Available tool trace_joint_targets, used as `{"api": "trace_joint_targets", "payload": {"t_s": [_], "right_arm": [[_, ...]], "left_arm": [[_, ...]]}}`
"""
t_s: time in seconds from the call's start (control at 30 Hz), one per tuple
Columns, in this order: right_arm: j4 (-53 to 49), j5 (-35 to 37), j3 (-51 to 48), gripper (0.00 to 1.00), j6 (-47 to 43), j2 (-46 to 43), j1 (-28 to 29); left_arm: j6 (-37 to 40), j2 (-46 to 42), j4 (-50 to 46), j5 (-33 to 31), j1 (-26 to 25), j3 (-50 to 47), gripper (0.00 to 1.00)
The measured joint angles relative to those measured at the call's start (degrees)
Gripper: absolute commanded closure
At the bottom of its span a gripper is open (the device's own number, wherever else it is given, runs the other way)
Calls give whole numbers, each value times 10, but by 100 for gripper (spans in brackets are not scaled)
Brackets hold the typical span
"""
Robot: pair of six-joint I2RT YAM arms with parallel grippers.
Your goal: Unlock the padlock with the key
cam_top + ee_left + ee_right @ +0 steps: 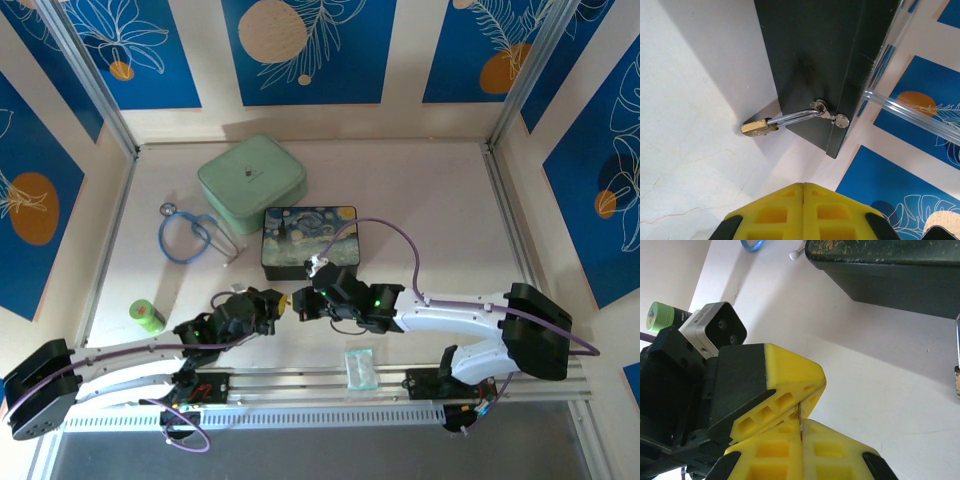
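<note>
The brass padlock [758, 127] lies on the white table, its silver shackle [795, 117] hooked through the clasp [827, 116] of the dark painted box [308, 242]. The two grippers meet tip to tip just in front of the box. My right gripper [801, 424] is shut on the thin silver key [800, 420], seen edge-on in its seam. The key's upper end runs into the closed tips of my left gripper [810, 390], which also pinches it. In the left wrist view the left gripper [803, 184] is shut, a short way from the padlock.
A mint-green case [251, 178] sits behind the box, with a blue looped cord [188, 235] to its left. A green roll [146, 315] stands at the left edge. A clear plastic packet [360, 367] lies near the front rail. Metal frame posts line the table's sides.
</note>
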Motion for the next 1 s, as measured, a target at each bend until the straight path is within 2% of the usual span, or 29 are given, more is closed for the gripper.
{"api": "trace_joint_targets", "payload": {"t_s": [0.03,0.07,0.13,0.23,0.33,0.43,0.57,0.67,0.83,1.0], "right_arm": [[1,0,0,83,-2,0,0],[1,0,0,63,-2,0,-2],[3,-7,0,32,-5,0,-6],[20,-34,-14,0,5,-14,-33],[46,-75,-47,1,22,-47,-79],[84,-136,-75,1,35,-76,-128],[167,-208,-123,13,53,-114,-174],[213,-242,-151,17,59,-140,-189],[264,-291,-149,24,50,-141,-194],[337,-330,-140,36,46,-113,-191]], "left_arm": [[1,-1,-2,0,0,0,100],[5,-2,-3,0,0,1,100],[25,-5,-11,-2,0,6,100],[99,-9,-35,-5,7,27,100],[205,-10,-56,-3,20,67,100],[307,-17,-37,-3,28,81,100],[453,-31,-12,-5,33,81,100],[548,-47,22,-1,34,81,100],[665,-64,90,29,34,83,100],[715,-60,157,64,34,83,100]]}}
